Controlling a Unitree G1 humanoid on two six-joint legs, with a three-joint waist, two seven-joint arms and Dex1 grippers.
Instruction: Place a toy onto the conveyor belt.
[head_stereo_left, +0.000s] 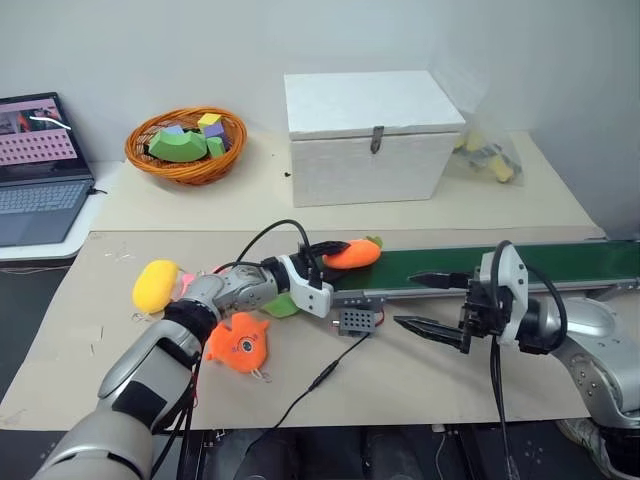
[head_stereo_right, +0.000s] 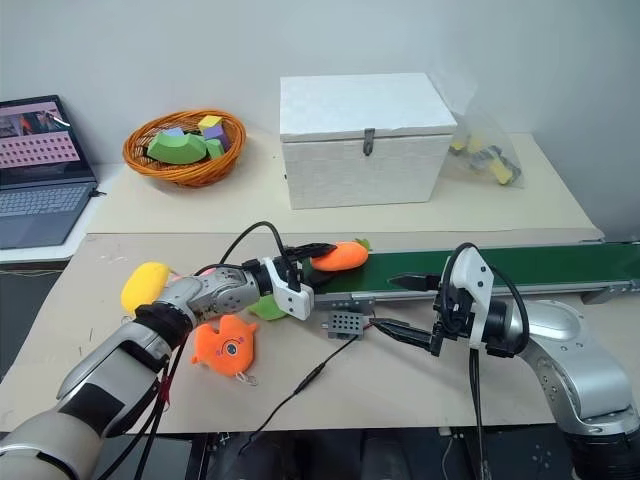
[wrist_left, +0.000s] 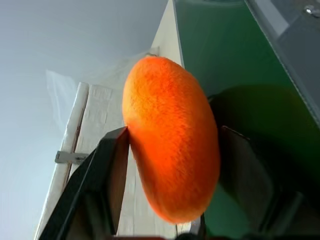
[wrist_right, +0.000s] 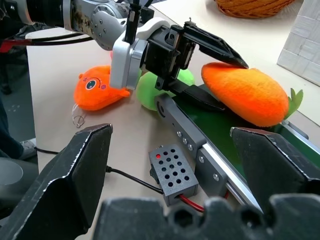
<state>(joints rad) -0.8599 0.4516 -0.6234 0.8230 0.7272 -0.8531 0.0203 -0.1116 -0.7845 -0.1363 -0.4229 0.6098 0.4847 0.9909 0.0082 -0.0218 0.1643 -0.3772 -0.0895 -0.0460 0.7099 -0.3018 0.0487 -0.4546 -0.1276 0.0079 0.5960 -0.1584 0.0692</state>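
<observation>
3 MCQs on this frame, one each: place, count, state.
1. Where is the toy?
A. in the wicker basket
B. over the near end of the conveyor belt, between the left gripper's fingers
C. on the laptop

2. How many plush toys lie on the cardboard by the left arm, beside the belt?
A. one
B. four
C. six

3. How is the right gripper?
A. open, holding nothing
B. shut on the toy
C. shut on a cable

Answers: 1 B, the right wrist view shows it above the green belt's end with one black finger over it and one under. 2 B, yellow plush, fish plush, green plush, pink plush. 3 A, its fingers stand apart beside the belt.
</observation>
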